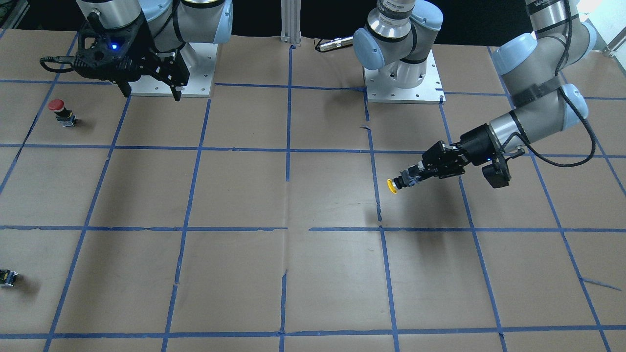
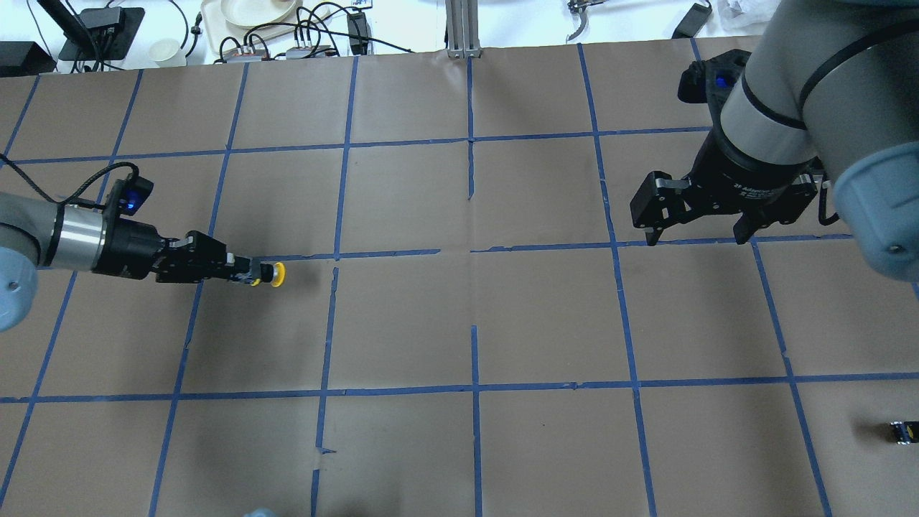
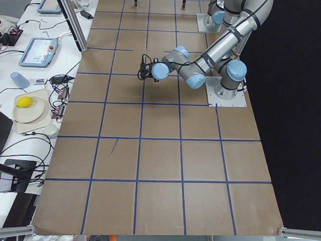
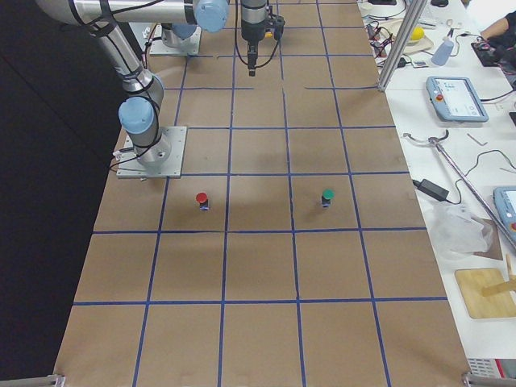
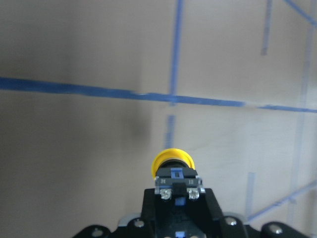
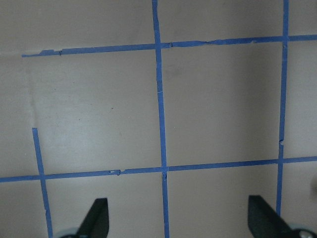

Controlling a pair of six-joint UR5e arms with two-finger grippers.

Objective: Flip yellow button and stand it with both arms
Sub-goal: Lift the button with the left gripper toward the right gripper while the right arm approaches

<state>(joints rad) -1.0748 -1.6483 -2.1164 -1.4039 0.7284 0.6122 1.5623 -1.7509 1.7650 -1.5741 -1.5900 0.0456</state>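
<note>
My left gripper point(image 2: 251, 276) is shut on the black-and-grey body of the yellow button point(image 2: 276, 273) and holds it sideways above the table, with the yellow cap pointing away from the wrist. In the front-facing view the left gripper point(image 1: 408, 180) and the button's cap point(image 1: 391, 186) cast a shadow on the paper below. The left wrist view shows the button point(image 5: 172, 162) straight ahead of the fingers. My right gripper point(image 2: 693, 233) is open and empty, raised well off the table, far from the button. It also shows in the front-facing view point(image 1: 149, 93).
A red-capped button point(image 1: 61, 112) stands near the right arm's side. A green-capped button point(image 4: 327, 196) stands a square away from it. The green-capped button's black-grey body shows at the edge of the front-facing view. Two arm base plates point(image 1: 376, 93) sit at the robot's side.
</note>
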